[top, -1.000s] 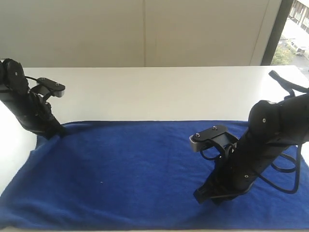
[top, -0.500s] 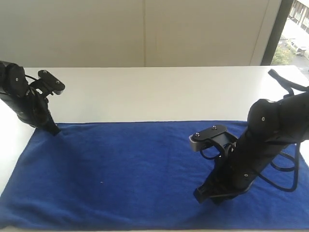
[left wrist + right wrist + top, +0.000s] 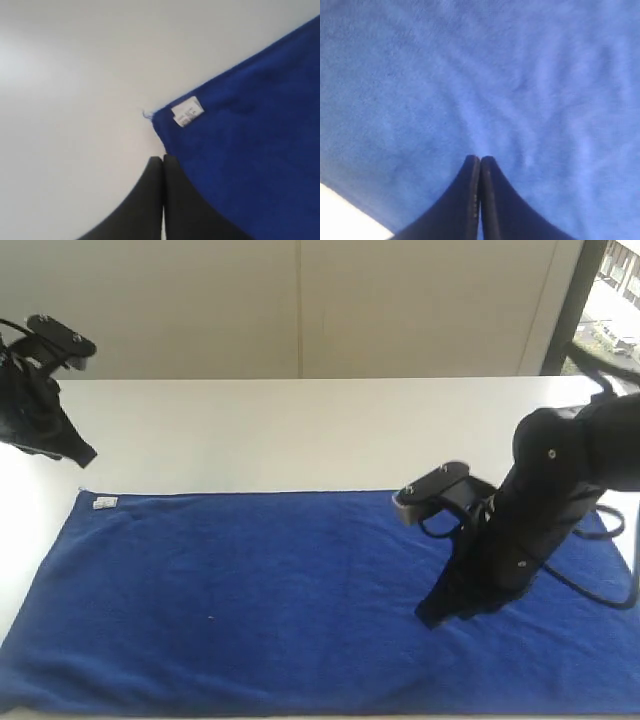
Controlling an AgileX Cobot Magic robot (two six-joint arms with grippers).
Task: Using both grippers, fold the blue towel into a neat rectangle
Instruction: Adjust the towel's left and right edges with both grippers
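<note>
- Royal-blue cloth: the blue towel (image 3: 250, 590) lies spread out flat and unfolded on the white table (image 3: 300, 430), with its long side running across the exterior view.
- At its far left corner sits a small white tag (image 3: 104, 503), face up.
- Over bare tabletop just beyond that tagged corner, the left gripper (image 3: 85, 454) hangs in the air, clear of the cloth. Its jaws are pressed together with nothing between them.
- Over the towel's right half, between the far and near edges, the right gripper (image 3: 432, 617) points down. Its jaws are also pressed together and pinch no cloth. Its tip does not touch the pile.
- Faint ripples show in the fabric beneath the right gripper in the right wrist view.
</note>
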